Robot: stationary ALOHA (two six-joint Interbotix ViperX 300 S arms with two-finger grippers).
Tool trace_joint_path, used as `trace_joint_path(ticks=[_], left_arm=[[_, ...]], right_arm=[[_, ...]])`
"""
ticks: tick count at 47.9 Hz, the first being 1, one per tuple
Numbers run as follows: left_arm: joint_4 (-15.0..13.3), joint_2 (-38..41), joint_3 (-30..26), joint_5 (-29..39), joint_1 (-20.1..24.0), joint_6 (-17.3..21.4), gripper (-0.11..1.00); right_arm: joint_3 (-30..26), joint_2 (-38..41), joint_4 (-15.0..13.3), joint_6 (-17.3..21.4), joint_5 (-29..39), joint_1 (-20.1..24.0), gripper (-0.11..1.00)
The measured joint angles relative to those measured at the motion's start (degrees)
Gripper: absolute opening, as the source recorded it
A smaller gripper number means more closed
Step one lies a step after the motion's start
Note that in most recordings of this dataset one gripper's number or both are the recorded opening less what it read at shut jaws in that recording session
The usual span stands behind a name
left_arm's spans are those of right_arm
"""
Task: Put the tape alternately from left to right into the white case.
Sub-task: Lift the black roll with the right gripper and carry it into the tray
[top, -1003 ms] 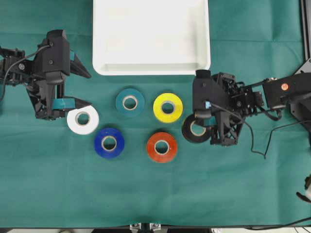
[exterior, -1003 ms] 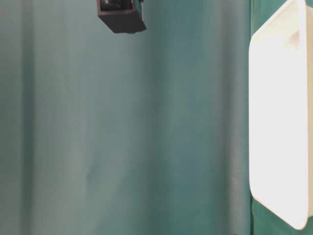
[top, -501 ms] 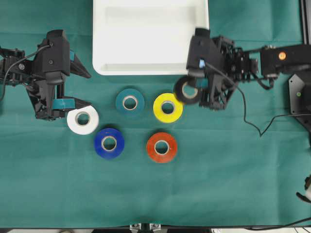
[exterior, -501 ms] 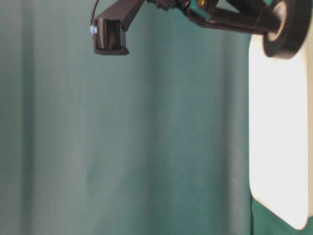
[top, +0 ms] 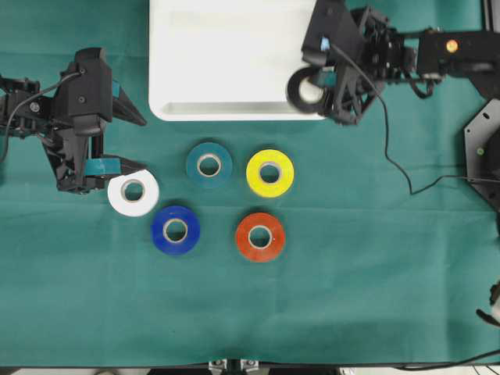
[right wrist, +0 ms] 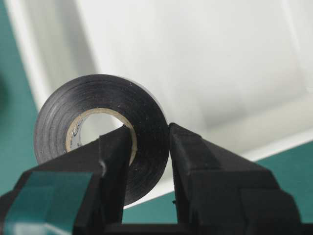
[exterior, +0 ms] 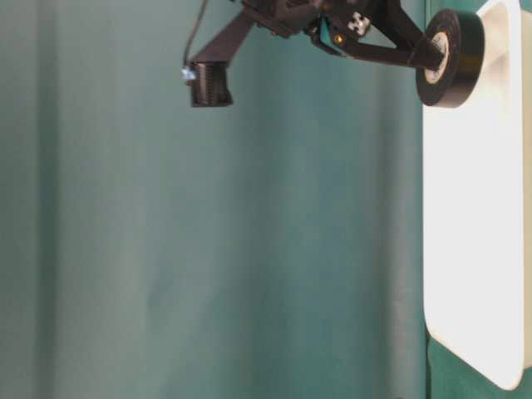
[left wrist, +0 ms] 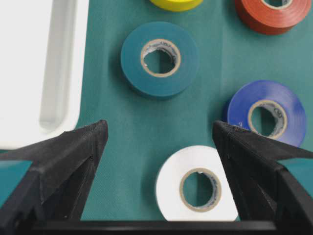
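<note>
Right pincer: my right pincer [top: 311,86] is clamped tight on the black roll [top: 303,88], one finger [right wrist: 120,166] through the pale core, the other pressed against the outer face of the ring.
Black roll: I see it held on edge, lifted off the cloth, over the near right corner of the white tray [top: 234,62]. From the wrist view its lower part overlaps the tray's rim, with the tray floor behind it. From table level the roll [exterior: 449,58] hangs in front of the tray's end [exterior: 478,249]; I cannot tell whether it touches the rim.
Left pincer: my left pincer [top: 129,141] stands open and grips nothing. Its fingers [left wrist: 63,161] are spread wide on either side of the wrist view.
White roll: lies flat on the green cloth [top: 375,297], between the open fingers and just beside the lower fingertip in the overhead view [top: 133,193].
Blue roll: flat on the cloth [top: 176,230], just below and right of the white one, nearly touching it.
Teal roll: flat [top: 208,164], near the tray's front edge, above the blue one.
Yellow roll: flat [top: 270,173], just right of the teal one.
Red-orange roll: flat [top: 260,237], below the yellow one, level with the blue.
White tray: sits at the top middle of the tabletop; no roll lies inside it in the part I can see.
</note>
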Motion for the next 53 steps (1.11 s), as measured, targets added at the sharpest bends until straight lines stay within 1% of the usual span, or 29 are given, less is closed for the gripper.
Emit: trace_joint_path(ticks=[9, 14, 24, 38, 53], left_arm=[[0.0, -0.1, 0.0, 0.0, 0.1, 0.1, 0.55], [0.0, -0.1, 0.0, 0.0, 0.0, 0.1, 0.55], [0.0, 0.0, 0.0, 0.0, 0.0, 0.0, 0.55], [0.0, 0.2, 0.0, 0.0, 0.1, 0.0, 0.55], [0.0, 0.4, 0.0, 0.0, 0.0, 0.0, 0.54]], right_arm=[[-1.0, 2.2, -2.3, 0.0, -2.3, -3.9, 0.23], [-1.8, 3.8, -3.8, 0.0, -3.7, -6.9, 0.23], [-3.3, 7.1, -4.3, -0.1, -6.2, -11.1, 0.23], [-5.4, 11.2, -4.4, -0.4, -7.0, -12.7, 0.23], [-5.9, 11.8, -4.4, -0.5, -7.9, -14.1, 0.23]])
